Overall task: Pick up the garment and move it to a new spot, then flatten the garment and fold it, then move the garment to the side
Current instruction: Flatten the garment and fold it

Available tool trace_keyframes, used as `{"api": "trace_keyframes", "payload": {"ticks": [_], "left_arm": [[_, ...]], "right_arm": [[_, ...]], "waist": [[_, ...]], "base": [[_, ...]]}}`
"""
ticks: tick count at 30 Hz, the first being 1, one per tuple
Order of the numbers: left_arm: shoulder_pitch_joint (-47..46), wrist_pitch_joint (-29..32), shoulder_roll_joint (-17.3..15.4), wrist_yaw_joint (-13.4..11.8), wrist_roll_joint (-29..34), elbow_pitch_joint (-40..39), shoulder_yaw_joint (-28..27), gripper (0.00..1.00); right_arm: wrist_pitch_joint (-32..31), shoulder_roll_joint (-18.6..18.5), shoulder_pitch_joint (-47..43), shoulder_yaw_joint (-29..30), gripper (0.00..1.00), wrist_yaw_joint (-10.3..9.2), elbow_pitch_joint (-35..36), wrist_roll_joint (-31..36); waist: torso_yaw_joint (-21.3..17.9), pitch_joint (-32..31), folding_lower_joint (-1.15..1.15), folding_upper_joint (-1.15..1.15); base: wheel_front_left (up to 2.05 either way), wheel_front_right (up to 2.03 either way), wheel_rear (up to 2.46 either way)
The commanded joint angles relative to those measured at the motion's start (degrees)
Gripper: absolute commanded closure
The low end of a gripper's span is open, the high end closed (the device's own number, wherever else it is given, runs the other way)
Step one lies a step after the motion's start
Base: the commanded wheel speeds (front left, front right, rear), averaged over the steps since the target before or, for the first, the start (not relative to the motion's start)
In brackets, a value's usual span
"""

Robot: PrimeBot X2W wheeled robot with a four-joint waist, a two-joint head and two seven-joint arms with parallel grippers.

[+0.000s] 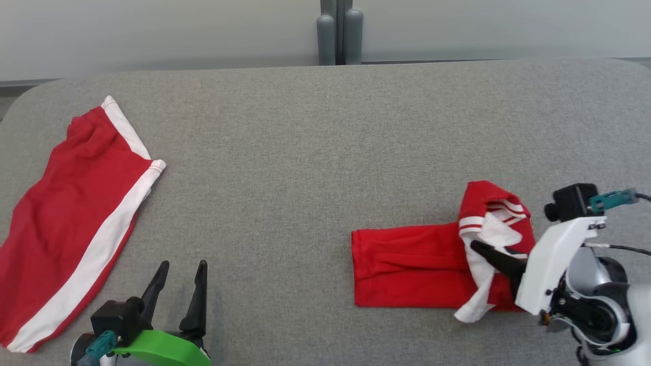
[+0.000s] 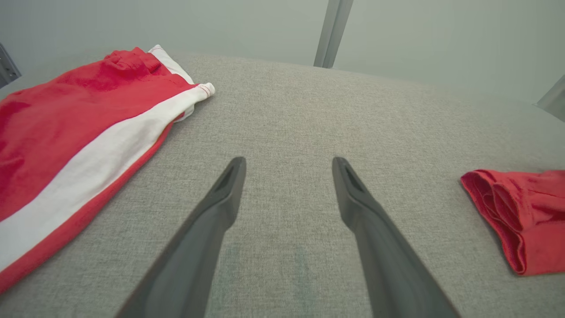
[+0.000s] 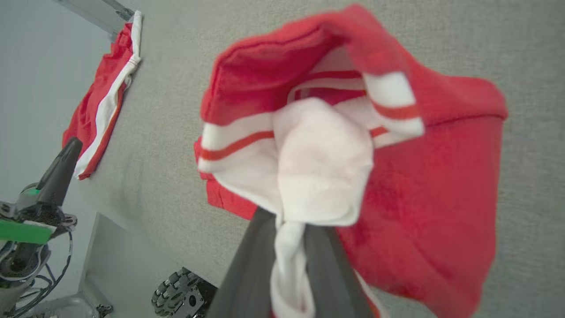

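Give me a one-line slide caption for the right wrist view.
Right gripper shut on the white trim of the bunched red garment over the grey table; red-and-white shorts lie flat beyond.

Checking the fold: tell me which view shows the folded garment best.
Head view: nearly the whole folded garment shows, right gripper pinching its white end. Right wrist view shows that bunched end blurred; left wrist view, one red edge.

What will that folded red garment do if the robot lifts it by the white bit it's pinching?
Probably floppy: the red garment droops in soft folds around the right gripper. Likely light, since a pinch on its white fabric holds one end up. It may unfold if lifted.
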State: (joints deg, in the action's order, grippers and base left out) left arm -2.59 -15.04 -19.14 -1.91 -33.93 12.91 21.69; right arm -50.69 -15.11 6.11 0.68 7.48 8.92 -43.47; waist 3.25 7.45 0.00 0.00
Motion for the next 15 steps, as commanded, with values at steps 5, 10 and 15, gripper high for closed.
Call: {"api": "trace_keyframes", "payload": {"ticks": [5, 10, 15], "left_arm": [[-1.92, -0.17, 1.66, 1.51, 1.48, 1.66, 0.06, 0.00], [-2.68, -0.16, 3.31, 2.53, 2.53, 3.77, -0.05, 0.00], [-2.02, -0.16, 4.54, 3.45, 3.38, 5.21, -1.13, 0.00]], "right_arm": [[3.04, 6.03, 2.46, -5.37, 1.00, 0.01, -4.67, 4.62], [5.68, 9.32, 3.42, -9.86, 1.00, 0.01, -9.54, 7.61], [8.57, 10.65, 4.24, -11.99, 1.00, 0.01, -12.90, 8.96]], "waist": [[1.77, -0.12, 0.00, 0.00], [3.26, -0.53, 0.00, 0.00], [3.82, -0.94, 0.00, 0.00]], "base": [[0.00, 0.00, 0.00], [0.00, 0.00, 0.00], [0.00, 0.00, 0.00]]}}
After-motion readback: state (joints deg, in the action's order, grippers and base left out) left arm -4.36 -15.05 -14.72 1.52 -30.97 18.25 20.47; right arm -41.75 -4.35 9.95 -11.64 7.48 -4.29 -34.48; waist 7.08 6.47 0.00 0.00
